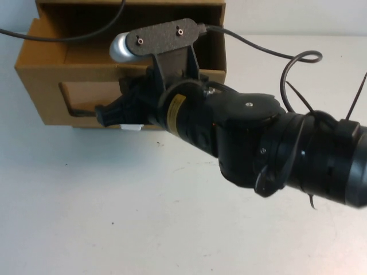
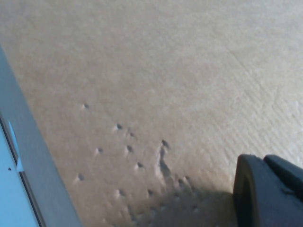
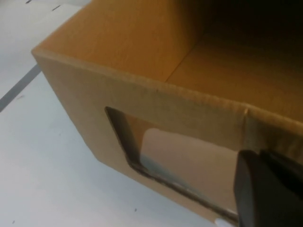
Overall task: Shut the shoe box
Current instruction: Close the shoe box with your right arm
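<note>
No text I can read anywhere, yellow label (image 1: 177, 106) on my right arm's wrist too blurred to make out, shoe box (image 1: 49, 80) cardboard plain, no print, brand or number showing

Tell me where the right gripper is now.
In the high view, the right gripper is at the shoe box front panel, by its window, upper left of the table.
</note>
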Robot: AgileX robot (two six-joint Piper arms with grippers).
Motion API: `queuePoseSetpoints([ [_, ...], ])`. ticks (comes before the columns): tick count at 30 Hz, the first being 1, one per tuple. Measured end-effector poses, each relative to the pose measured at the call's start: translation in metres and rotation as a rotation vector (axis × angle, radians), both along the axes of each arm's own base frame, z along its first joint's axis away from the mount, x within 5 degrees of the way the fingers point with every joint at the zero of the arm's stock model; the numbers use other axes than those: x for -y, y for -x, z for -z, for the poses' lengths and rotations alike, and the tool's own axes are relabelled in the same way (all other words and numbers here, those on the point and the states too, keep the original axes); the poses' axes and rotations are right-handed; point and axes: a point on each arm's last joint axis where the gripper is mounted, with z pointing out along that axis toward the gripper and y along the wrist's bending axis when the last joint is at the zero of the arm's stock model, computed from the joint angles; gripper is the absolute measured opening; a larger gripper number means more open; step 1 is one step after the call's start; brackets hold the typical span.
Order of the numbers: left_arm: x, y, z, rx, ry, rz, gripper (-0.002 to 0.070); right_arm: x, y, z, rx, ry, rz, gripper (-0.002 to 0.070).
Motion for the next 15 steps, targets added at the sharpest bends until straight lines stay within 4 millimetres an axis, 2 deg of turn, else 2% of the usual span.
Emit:
queuePoseSetpoints([
  [15, 0.0, 0.0, 0.0, 0.0, 0.002, 0.0, -0.0002, 0.001, -0.058, -0.013, 0.044, -0.065, 0.037, -0.0011],
])
